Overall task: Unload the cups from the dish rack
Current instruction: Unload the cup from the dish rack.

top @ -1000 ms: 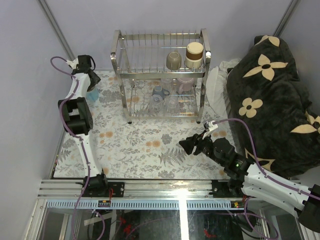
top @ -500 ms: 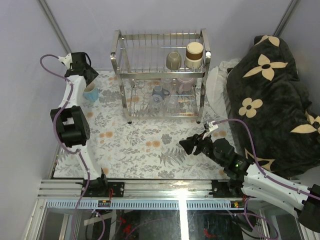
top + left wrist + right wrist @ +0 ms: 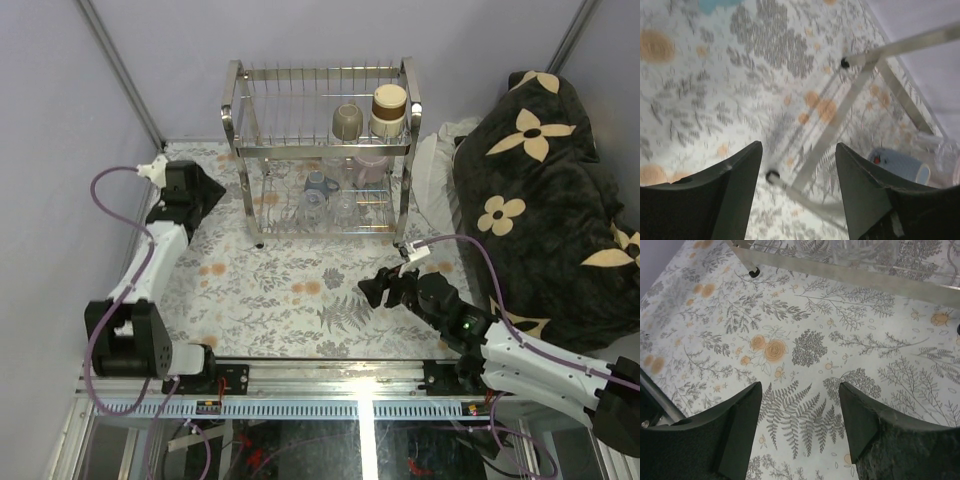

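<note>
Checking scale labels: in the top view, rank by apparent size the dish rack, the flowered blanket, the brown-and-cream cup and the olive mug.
Largest: flowered blanket, though the frame edge cuts it off.
Next: dish rack.
Smallest: brown-and-cream cup and olive mug, too alike to rank.

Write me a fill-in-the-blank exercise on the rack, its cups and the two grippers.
1. The dish rack has ___ tiers.
2. The brown-and-cream cup stands on the ___ tier, beside the olive-grey mug.
3. The left gripper and the right gripper are both ___, holding nothing.
4. In the top view, the flowered blanket lies to the ___ of the rack.

Missing words: two; upper; open; right.
</note>
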Robot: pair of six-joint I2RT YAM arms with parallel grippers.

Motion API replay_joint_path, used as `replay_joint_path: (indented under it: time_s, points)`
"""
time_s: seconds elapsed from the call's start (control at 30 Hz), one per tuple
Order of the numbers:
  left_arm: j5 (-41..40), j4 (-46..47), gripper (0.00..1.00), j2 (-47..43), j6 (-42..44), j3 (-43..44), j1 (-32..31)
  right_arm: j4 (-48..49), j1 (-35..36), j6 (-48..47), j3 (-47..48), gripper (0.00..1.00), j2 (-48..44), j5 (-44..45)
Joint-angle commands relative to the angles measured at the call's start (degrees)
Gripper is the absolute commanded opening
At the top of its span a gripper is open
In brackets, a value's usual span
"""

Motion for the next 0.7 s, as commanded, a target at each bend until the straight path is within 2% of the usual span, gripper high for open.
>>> replay_joint_path:
  time_s: [0.0,0.23,0.4,0.67]
  points:
    - [-2.22,5.23,0.61,-11.42,-6.11,-8.28,-5.84,1.73,0.1,-4.11,8.85,0.7,7.37,3.49]
    - [-8.7,6.6,0.61,-24.43,-9.2,-19.47,-15.98,3.25,0.08,-6.42,19.32,0.74,20.78,5.69]
    - [-10.24,6.79,0.61,-32.47,-10.65,-26.46,-16.86,6.75,0.09,-7.96,24.18,0.78,28.95,9.2]
    - [-8.24,6.56,0.61,-37.67,-10.81,-31.15,-17.39,12.61,0.15,-11.11,31.19,0.82,41.21,18.98]
